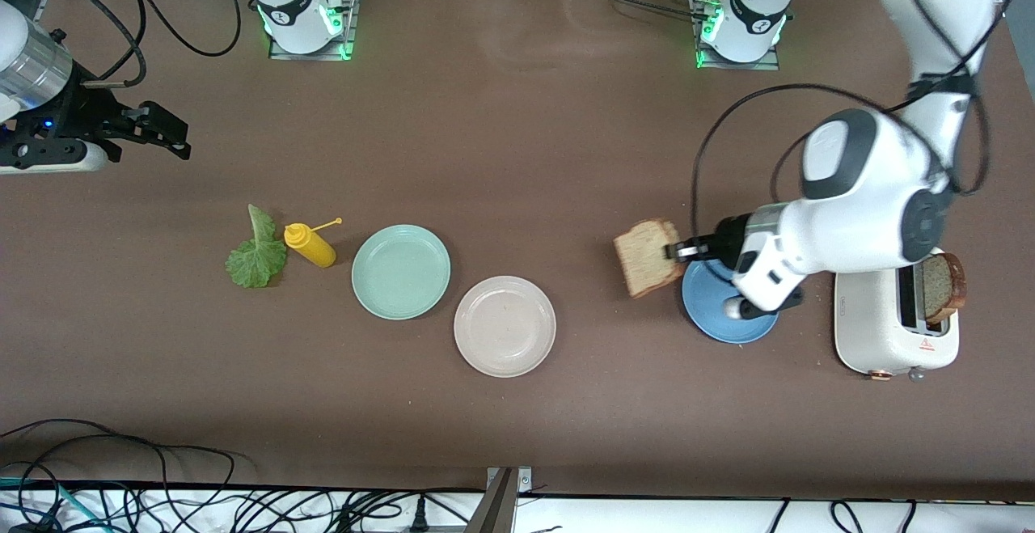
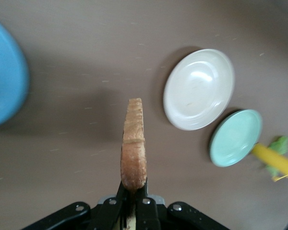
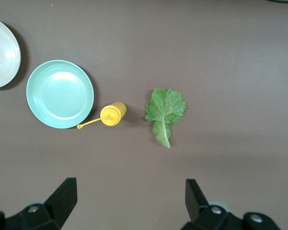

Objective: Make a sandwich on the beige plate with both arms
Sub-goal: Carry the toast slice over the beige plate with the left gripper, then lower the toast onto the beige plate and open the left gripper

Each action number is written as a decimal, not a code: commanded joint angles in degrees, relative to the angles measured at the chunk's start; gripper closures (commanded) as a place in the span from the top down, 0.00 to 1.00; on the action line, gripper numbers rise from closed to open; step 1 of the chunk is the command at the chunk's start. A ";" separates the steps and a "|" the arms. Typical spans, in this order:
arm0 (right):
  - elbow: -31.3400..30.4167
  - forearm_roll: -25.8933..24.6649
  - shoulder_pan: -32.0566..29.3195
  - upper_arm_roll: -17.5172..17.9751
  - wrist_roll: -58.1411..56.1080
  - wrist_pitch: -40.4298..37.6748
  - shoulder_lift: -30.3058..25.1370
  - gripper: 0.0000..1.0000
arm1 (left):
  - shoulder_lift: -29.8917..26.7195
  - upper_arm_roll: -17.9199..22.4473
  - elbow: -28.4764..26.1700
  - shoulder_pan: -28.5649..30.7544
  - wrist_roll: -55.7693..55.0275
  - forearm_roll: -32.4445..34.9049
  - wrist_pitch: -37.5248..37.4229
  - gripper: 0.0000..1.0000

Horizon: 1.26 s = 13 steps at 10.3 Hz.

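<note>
A: Brown tabletop (image 1: 517,129), cables along the near edge. What's on it?

B: The beige plate (image 1: 504,326) sits bare near the middle, with a mint-green plate (image 1: 401,272) just beside it toward the right arm's end. Then come a yellow squeeze bottle (image 1: 310,245) and a lettuce leaf (image 1: 256,252). A white toaster (image 1: 896,319) with a second slice (image 1: 943,285) in its slot stands at the left arm's end.

A: And the arms?

B: The left gripper (image 1: 678,251) is clamped on one edge of a bread slice (image 1: 648,257), held in the air on edge beside the blue plate (image 1: 729,305). The right gripper (image 3: 129,199) waits with its fingers spread wide, over the tabletop near the lettuce.

A: What might go wrong?

B: The grip is thin, on the crust only. I'd guess a fast swing could tear the crumb or let the slice pivot. Released while on edge, it might tip over the beige plate's rim, or land on the mint-green one, since they sit so close.
</note>
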 commanded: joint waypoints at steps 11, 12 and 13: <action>4.19 -0.24 0.14 -0.52 1.33 -4.96 0.01 1.00 | 18.21 4.40 1.98 -22.62 -21.25 -2.25 49.83 0.00; 4.19 -0.24 0.14 -0.43 1.33 -5.05 0.01 1.00 | 18.21 4.41 2.07 -22.54 -21.25 -2.25 49.83 0.00; 4.28 -0.24 0.14 -0.43 1.42 -5.22 -0.08 1.00 | 18.30 4.50 1.98 -22.63 -21.25 -2.16 49.83 0.00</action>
